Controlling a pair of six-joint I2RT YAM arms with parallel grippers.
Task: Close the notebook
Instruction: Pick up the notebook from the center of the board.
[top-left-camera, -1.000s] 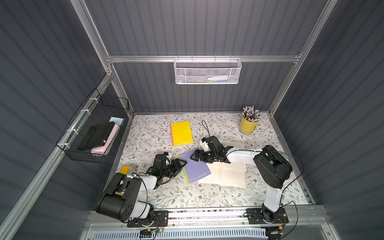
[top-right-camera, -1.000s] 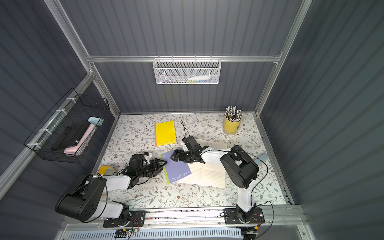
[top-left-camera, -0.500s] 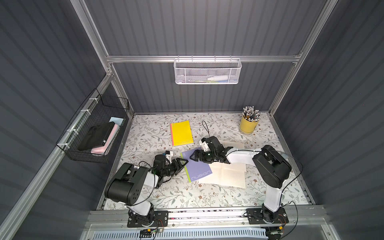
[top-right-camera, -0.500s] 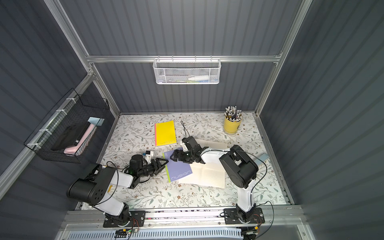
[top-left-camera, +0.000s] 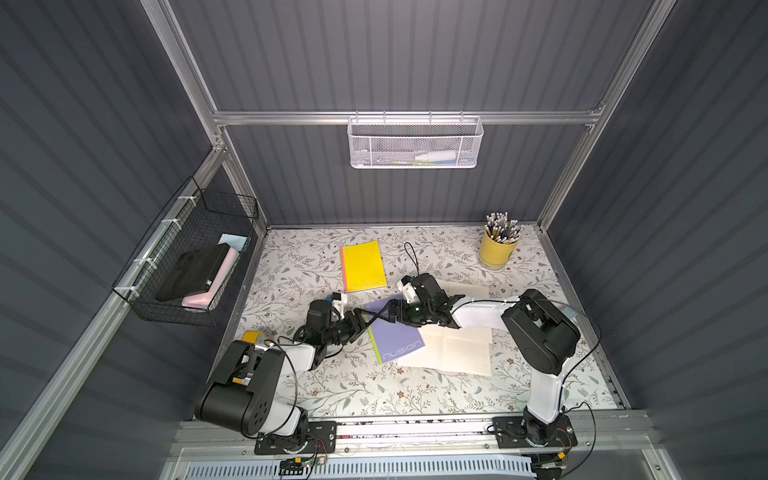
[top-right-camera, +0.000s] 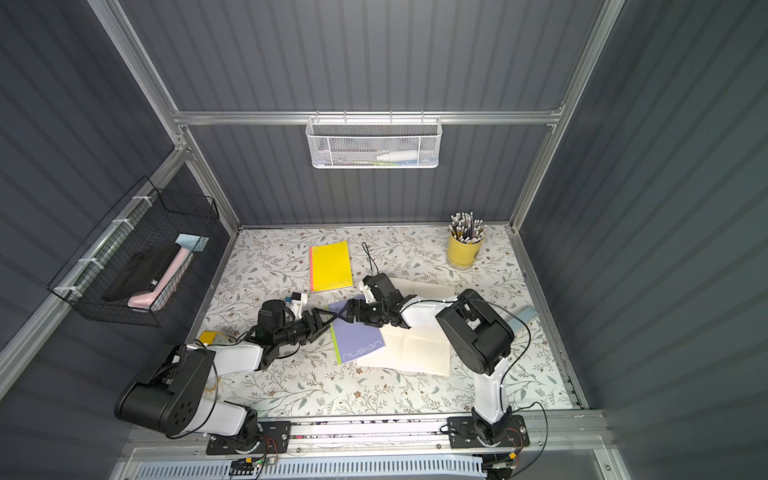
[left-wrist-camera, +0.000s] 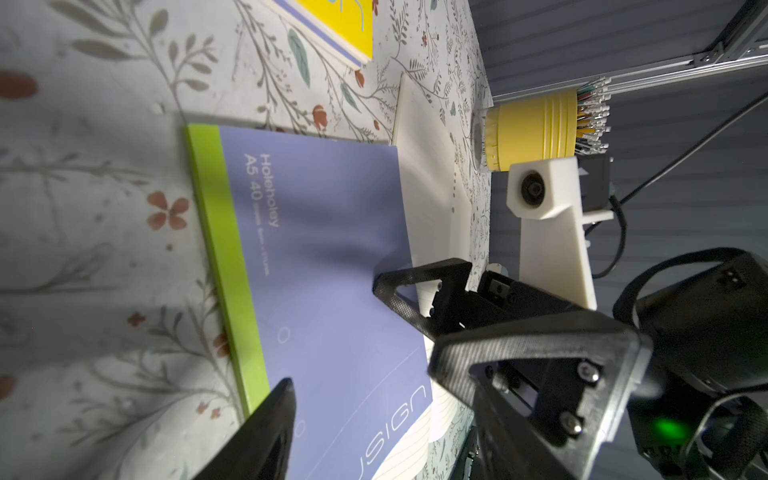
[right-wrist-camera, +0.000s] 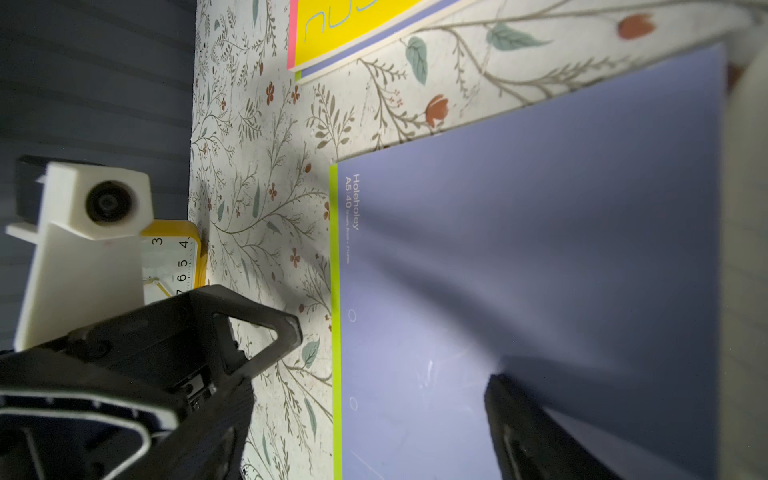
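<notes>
Working over a purple notebook (top-left-camera: 397, 338), already shut, with two grippers meeting at its far left corner.

Lying flat near the middle of the floral table (top-left-camera: 353, 386), showing its cover (left-wrist-camera: 332, 249) upward with the green spine to the left; already shut, with lined pages (top-left-camera: 453, 353) of another, open notebook under it showing to the right. Hovering with the left gripper (top-left-camera: 363, 325), jaws spread and grasping nothing; holding the right gripper (top-left-camera: 392, 312) low over the cover, jaws wide open. Compared with a second ago: edging the left gripper slightly farther in toward the right gripper; leaving notebook and right gripper sitting about where they were.
</notes>
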